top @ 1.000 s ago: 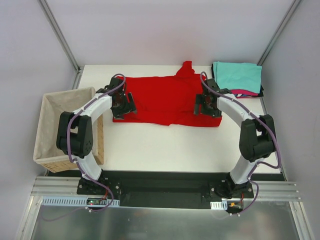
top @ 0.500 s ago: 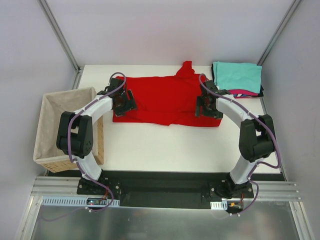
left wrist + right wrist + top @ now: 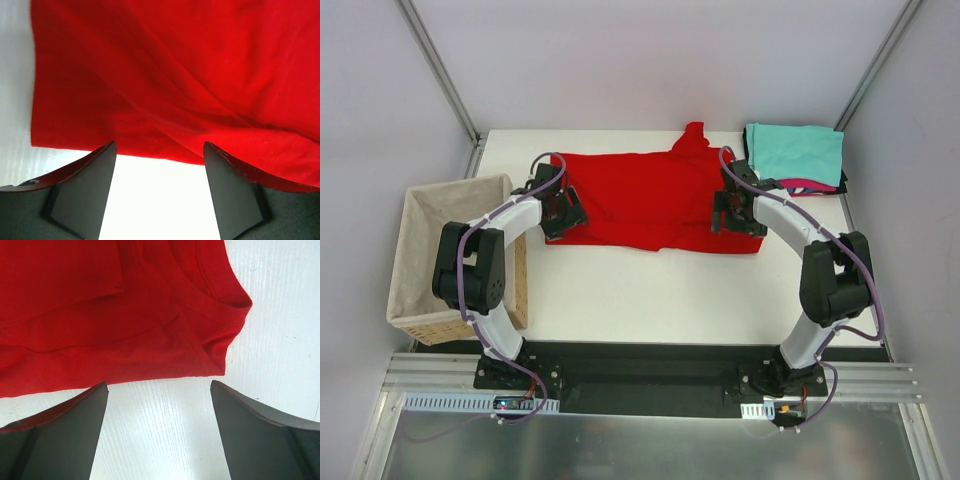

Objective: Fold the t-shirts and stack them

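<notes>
Across the far half of the table (image 3: 650, 290), seen from the top camera, the red t-shirt (image 3: 650, 195) is spread out partly folded. The folded stack (image 3: 795, 152), teal on top, is parked at 2 o'clock and the basket (image 3: 410, 200) at 9. The left gripper (image 3: 563, 212) is set at the shirt's 9 o'clock edge and the right gripper (image 3: 728, 212) at its 3 o'clock edge. So the folding step looks to be in hand, nothing stacked from this shirt yet.

In the left wrist view, the jaws are spread wide with bare table between them. The shirt's hem sits just past the tips at 12 o'clock and nothing is pinched. Whether the tips brush the cloth can't quite be made out.

In the right wrist view it's the same deal: the jaws are spread wide, nothing is held, and the collar (image 3: 215, 300) lies at 1 o'clock. Next, both edges probably need to be nipped together and carried over evenly.
</notes>
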`<state>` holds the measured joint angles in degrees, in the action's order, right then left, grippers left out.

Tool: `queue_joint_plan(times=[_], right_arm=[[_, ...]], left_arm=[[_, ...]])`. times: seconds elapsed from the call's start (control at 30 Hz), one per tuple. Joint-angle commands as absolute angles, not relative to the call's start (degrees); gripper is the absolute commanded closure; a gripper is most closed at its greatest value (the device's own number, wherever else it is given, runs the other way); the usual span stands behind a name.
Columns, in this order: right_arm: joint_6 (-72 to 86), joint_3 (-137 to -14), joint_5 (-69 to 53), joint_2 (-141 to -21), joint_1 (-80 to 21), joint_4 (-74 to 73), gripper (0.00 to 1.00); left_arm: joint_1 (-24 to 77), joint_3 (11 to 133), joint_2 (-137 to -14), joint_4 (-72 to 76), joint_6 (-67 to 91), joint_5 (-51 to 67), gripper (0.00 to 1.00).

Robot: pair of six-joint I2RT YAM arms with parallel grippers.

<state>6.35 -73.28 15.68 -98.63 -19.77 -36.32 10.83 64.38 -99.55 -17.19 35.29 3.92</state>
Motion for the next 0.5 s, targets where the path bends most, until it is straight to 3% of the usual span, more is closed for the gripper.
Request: queue_joint_plan(times=[0.0, 0.47], right_arm=[[5.8, -73.65, 16.35, -95.71, -20.13, -37.44, 0.12], [5.63, -72.16, 16.52, -93.6, -20.39, -37.53, 0.12]], left_arm=[[9.23, 63.54, -100.37, -16.52, 37.18, 1.67, 0.31], [8.09, 65.83, -106.61, -18.02, 37.27, -0.62, 0.32]])
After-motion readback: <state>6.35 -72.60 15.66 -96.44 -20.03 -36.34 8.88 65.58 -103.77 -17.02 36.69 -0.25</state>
